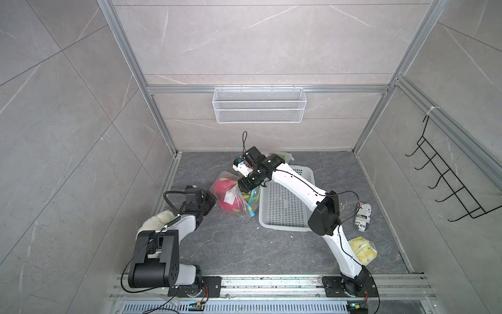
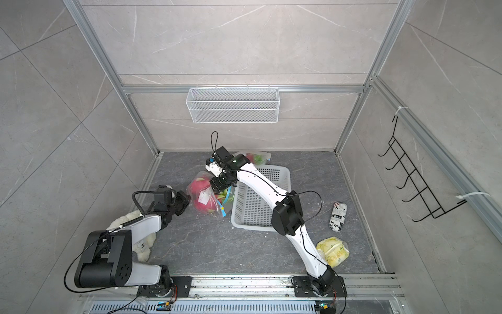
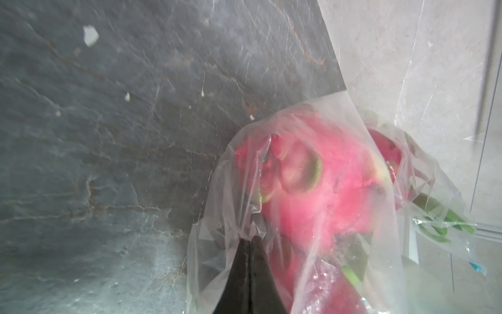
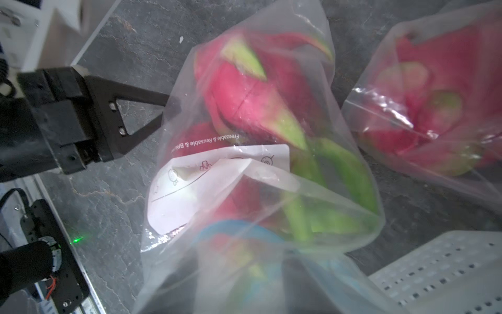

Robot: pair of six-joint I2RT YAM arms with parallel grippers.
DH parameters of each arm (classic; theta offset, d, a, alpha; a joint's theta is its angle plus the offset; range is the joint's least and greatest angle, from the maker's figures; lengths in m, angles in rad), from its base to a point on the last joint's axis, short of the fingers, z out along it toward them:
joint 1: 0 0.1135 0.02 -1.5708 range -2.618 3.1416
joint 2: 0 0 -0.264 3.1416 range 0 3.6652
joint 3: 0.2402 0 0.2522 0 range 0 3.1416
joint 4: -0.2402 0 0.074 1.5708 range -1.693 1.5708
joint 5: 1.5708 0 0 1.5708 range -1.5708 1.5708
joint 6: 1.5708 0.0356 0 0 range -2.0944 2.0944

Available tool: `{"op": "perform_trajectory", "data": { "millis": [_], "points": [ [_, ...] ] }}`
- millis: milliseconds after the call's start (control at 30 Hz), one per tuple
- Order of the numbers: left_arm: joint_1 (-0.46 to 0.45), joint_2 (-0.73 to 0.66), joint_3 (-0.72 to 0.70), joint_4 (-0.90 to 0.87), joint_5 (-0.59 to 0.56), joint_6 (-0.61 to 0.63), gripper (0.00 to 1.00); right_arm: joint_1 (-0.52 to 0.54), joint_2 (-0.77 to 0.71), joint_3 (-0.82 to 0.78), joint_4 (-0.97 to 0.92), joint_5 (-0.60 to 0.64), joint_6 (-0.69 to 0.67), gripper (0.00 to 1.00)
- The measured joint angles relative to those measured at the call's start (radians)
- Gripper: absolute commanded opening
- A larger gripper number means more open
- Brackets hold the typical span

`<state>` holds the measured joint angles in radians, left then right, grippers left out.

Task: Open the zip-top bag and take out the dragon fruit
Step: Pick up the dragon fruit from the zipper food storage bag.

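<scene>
My left gripper (image 3: 251, 240) is pressed together, pinching the clear plastic zip-top bag (image 3: 231, 217), which lies just beside a white perforated plastic basket (image 1: 282, 206). The magenta-pink, green-scaled dragon fruit (image 3: 326, 176) sit inside that bag. My right gripper (image 1: 245, 185) hangs over it; it is partly spread.

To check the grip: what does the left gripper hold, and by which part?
The left gripper holds the clear plastic zip-top bag of pink dragon fruit: its shut fingers pinch loose film opposite the blue zip.

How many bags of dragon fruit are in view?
2. Near bag: left of the white basket, pinched by the left gripper. Far bag: by the back wall, partly hidden behind the right arm.
</scene>
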<state>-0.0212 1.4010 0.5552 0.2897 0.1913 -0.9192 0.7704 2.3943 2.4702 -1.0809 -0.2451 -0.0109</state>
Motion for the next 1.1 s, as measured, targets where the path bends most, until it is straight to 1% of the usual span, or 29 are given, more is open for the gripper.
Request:
{"op": "perform_trajectory", "data": {
  "millis": [33, 100, 167, 233, 300, 433, 500, 567, 700, 833, 1000, 1100],
  "points": [
    [0.003, 0.0, 0.007, -0.002, -0.005, 0.0, 0.02, 0.0, 0.019, 0.031, -0.028, 0.003, -0.018, 0.44],
    [0.007, 0.003, 0.021, -0.007, -0.008, 0.001, 0.02, 0.0, 0.043, 0.054, -0.075, 0.006, -0.043, 0.41],
    [0.011, 0.017, 0.04, -0.009, -0.008, 0.004, 0.02, 0.002, 0.056, 0.047, -0.113, 0.004, -0.067, 0.41],
    [0.011, 0.038, 0.056, -0.009, -0.008, 0.004, 0.02, 0.007, 0.056, 0.007, -0.125, 0.003, -0.08, 0.41],
    [0.014, 0.055, 0.063, -0.006, -0.007, 0.004, 0.02, 0.016, 0.046, -0.068, -0.111, -0.002, -0.088, 0.41],
    [0.019, 0.074, 0.065, -0.006, -0.006, 0.004, 0.02, 0.041, -0.016, -0.295, -0.016, -0.014, -0.088, 0.39],
    [0.021, 0.076, 0.065, -0.005, -0.006, 0.004, 0.02, 0.051, -0.052, -0.385, 0.031, -0.014, -0.087, 0.41],
    [0.022, 0.079, 0.065, -0.002, -0.005, 0.004, 0.02, 0.061, -0.077, -0.426, 0.074, -0.004, -0.086, 0.44],
    [0.022, 0.087, 0.065, 0.0, -0.003, 0.004, 0.02, 0.073, -0.094, -0.423, 0.146, 0.018, -0.083, 0.49],
    [0.022, 0.087, 0.066, 0.0, -0.003, 0.007, 0.02, 0.074, -0.094, -0.404, 0.189, 0.043, -0.088, 0.51],
    [0.022, 0.087, 0.069, -0.006, -0.003, 0.012, 0.02, 0.074, -0.092, -0.377, 0.204, 0.076, -0.118, 0.54],
    [0.022, 0.087, 0.069, -0.008, -0.003, 0.012, 0.02, 0.074, -0.084, -0.357, 0.214, 0.086, -0.142, 0.55]
  ]
}}
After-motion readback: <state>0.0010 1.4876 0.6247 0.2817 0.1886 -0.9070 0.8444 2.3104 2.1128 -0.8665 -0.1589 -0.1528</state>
